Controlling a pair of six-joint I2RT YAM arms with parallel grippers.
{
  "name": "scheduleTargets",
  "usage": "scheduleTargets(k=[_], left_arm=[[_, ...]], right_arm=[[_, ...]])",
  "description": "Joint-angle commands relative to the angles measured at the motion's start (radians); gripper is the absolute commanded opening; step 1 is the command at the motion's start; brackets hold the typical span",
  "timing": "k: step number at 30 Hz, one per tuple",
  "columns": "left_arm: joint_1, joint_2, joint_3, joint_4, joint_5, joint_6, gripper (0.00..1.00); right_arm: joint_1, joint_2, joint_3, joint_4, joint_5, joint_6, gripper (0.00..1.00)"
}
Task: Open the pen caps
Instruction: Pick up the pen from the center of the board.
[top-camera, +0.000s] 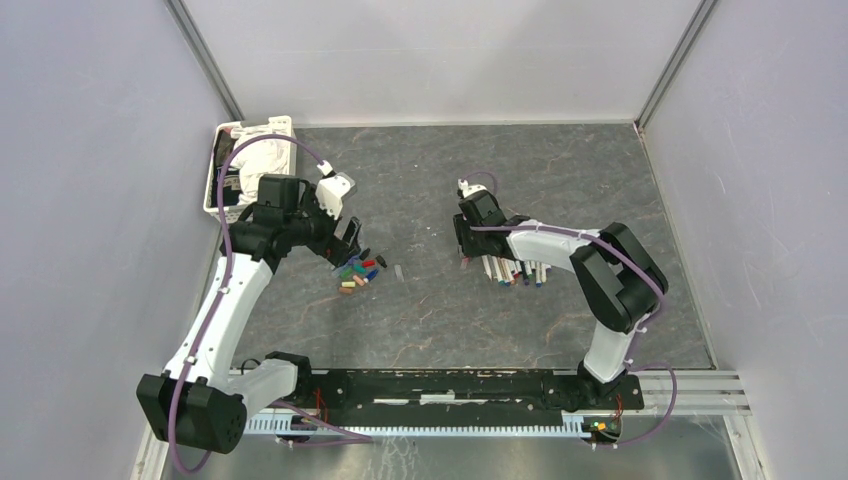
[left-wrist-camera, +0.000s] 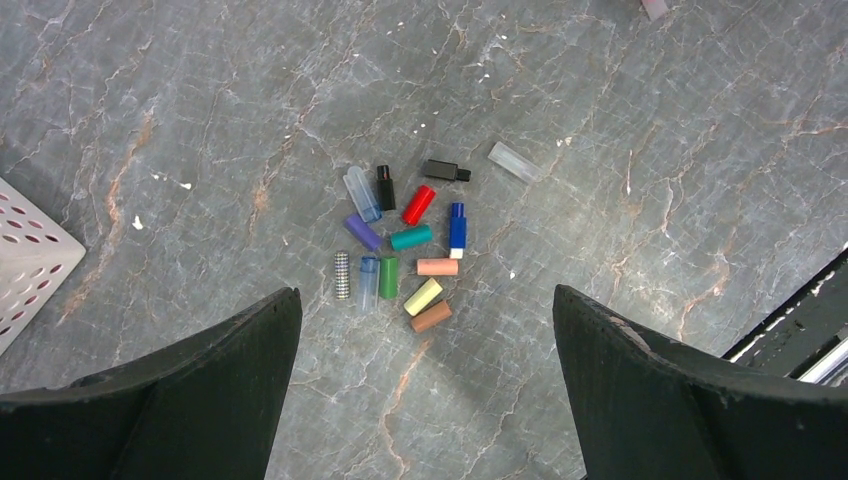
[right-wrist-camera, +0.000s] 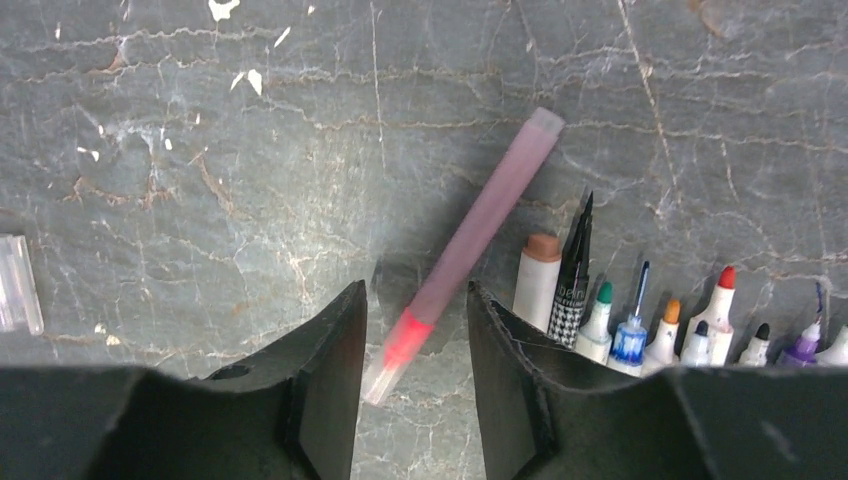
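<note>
Several pen caps (left-wrist-camera: 411, 238) in green, blue, red, pink, yellow, brown and black lie in a loose cluster on the grey table (top-camera: 358, 272). My left gripper (left-wrist-camera: 425, 295) hovers over them, open wide and holding nothing (top-camera: 348, 243). A clear cap (left-wrist-camera: 513, 161) lies apart to the right. My right gripper (right-wrist-camera: 415, 287) is low over a blurred pink pen (right-wrist-camera: 480, 220). The pen's red band and clear capped end (right-wrist-camera: 385, 375) lie between the fingers, with a gap on each side. A row of uncapped pens (right-wrist-camera: 640, 320) lies just right of it (top-camera: 515, 270).
A white perforated basket (top-camera: 222, 150) stands at the back left, its corner showing in the left wrist view (left-wrist-camera: 30, 260). Grey walls close in the table on three sides. The lone clear cap (right-wrist-camera: 15, 285) lies left of the right gripper.
</note>
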Motion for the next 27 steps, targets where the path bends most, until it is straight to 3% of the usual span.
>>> scheduleTargets(k=[1, 7, 12, 18, 21, 27], left_arm=[[0.004, 0.0, 0.042, 0.0, 0.047, -0.026, 1.0], [0.004, -0.002, 0.044, -0.005, 0.053, -0.028, 1.0], [0.004, -0.009, 0.039, -0.007, 0.056, -0.031, 1.0], [0.004, -0.027, 0.006, 0.038, 0.082, -0.087, 1.0], [0.004, -0.048, -0.01, 0.072, 0.099, -0.124, 1.0], [0.004, -0.062, 0.005, 0.142, 0.197, -0.207, 1.0]], right_arm=[[0.007, 0.033, 0.063, -0.028, 0.065, -0.019, 0.43], [0.007, 0.108, 0.155, -0.076, 0.117, -0.043, 0.4], [0.006, 0.152, 0.198, -0.08, 0.098, -0.029, 0.19], [0.005, 0.136, 0.233, -0.034, -0.013, 0.022, 0.0], [0.005, 0.047, 0.201, 0.088, -0.12, 0.092, 0.0], [0.068, -0.171, 0.033, 0.578, -0.237, 0.26, 0.0]])
